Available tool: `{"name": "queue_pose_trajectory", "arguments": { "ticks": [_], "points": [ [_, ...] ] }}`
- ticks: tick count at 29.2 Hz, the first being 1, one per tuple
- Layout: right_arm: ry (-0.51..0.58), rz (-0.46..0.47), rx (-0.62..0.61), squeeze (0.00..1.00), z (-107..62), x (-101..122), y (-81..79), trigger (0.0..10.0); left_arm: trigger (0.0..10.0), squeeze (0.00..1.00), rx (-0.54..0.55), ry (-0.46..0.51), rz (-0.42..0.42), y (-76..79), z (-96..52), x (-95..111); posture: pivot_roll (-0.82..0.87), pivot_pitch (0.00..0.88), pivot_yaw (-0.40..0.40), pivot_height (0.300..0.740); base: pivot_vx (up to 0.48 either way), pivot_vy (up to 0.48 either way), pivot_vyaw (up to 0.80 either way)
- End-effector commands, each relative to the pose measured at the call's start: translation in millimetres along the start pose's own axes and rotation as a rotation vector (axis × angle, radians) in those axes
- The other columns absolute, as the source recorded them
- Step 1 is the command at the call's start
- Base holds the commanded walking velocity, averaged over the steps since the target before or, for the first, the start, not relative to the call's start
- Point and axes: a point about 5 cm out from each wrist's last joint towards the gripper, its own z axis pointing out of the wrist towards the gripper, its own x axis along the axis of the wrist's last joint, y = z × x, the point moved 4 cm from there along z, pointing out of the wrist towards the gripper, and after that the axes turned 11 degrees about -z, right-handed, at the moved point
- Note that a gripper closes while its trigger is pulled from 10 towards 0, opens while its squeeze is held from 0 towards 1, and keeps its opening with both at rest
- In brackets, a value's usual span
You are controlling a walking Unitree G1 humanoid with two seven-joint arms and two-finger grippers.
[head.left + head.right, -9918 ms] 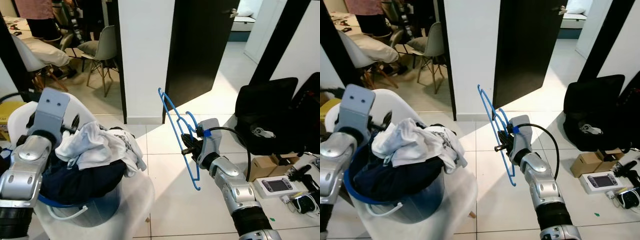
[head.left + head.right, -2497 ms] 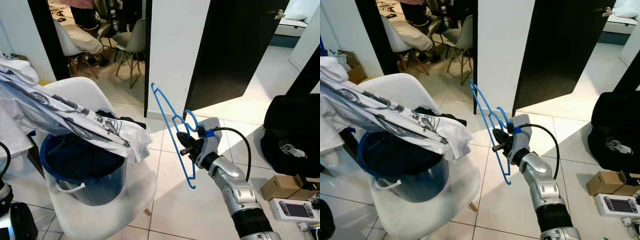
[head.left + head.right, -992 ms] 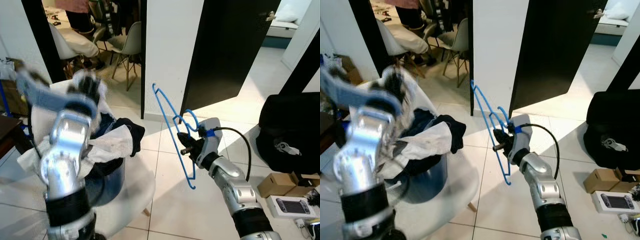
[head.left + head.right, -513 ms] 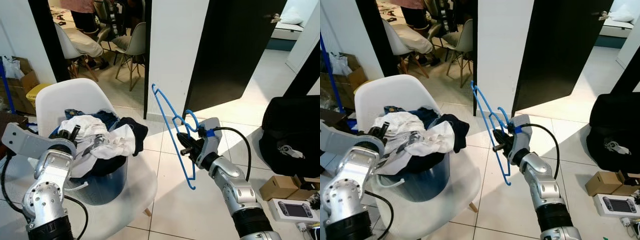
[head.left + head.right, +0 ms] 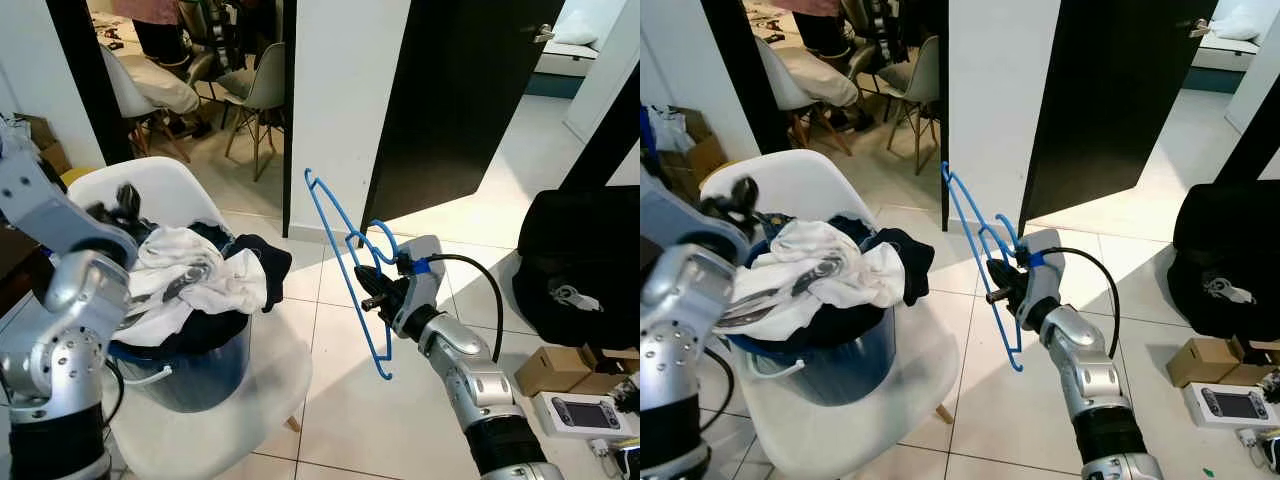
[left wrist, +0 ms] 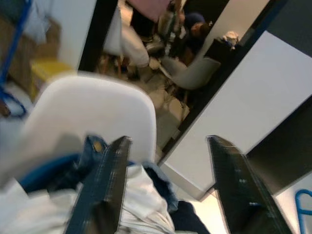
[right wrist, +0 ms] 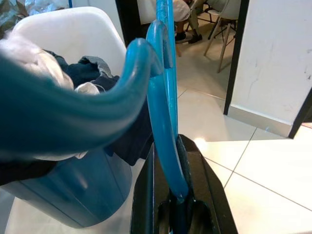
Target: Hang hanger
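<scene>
Left pincer (image 6: 165, 185) is held spread above the clothes (image 5: 200, 275) in the bucket (image 5: 190, 365). Right of the bucket, the blue hanger (image 5: 345, 265) is pinched by the right pincer (image 5: 372, 288), long axis steeply tilted, hook at the side. No rail seen.

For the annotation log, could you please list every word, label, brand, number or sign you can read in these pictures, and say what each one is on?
No text can be read anywhere.
White emblem on the black bag: a logo shape, too small to make out.
White box with a device picture on the floor: print too small to read.
White printed garment in the blue bucket: the pattern shows no legible words.
Blue plastic hanger in the right gripper: no marking.
</scene>
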Motion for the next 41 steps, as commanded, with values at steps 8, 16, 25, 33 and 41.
{"name": "queue_pose_trajectory", "arguments": {
  "ticks": [8,16,25,33,41],
  "points": [
    [-0.006,0.018,-0.004,0.00,1.3,-1.1,0.5,10.0,10.0,1.00,-0.231,0.151,0.512,37.8,-0.3,26.7,0.02,0.049,-0.043,0.740,0.000,0.000,0.00],
    [-0.005,0.022,-0.008,0.00,1.2,-1.0,1.2,10.0,10.0,0.00,-0.363,0.038,0.902,23.9,6.7,-8.1,0.02,0.053,-0.046,0.740,0.000,0.000,0.00],
    [-0.004,0.024,-0.008,0.00,0.3,-0.1,1.3,10.0,10.0,0.00,-0.161,-0.201,0.593,-20.5,29.1,-52.2,0.00,0.061,-0.048,0.740,0.000,0.000,0.00],
    [-0.005,0.023,-0.010,0.00,-3.7,0.6,1.8,10.0,10.0,0.00,-0.075,-0.390,0.415,-44.0,44.6,-95.9,-0.02,0.082,-0.048,0.740,0.000,0.000,0.00],
    [-0.008,0.016,-0.012,0.00,-10.0,2.6,2.8,10.0,10.0,0.00,0.010,-0.418,0.450,-65.9,53.5,-103.2,-0.05,0.120,-0.053,0.740,0.000,0.000,0.00]
  ]
}}
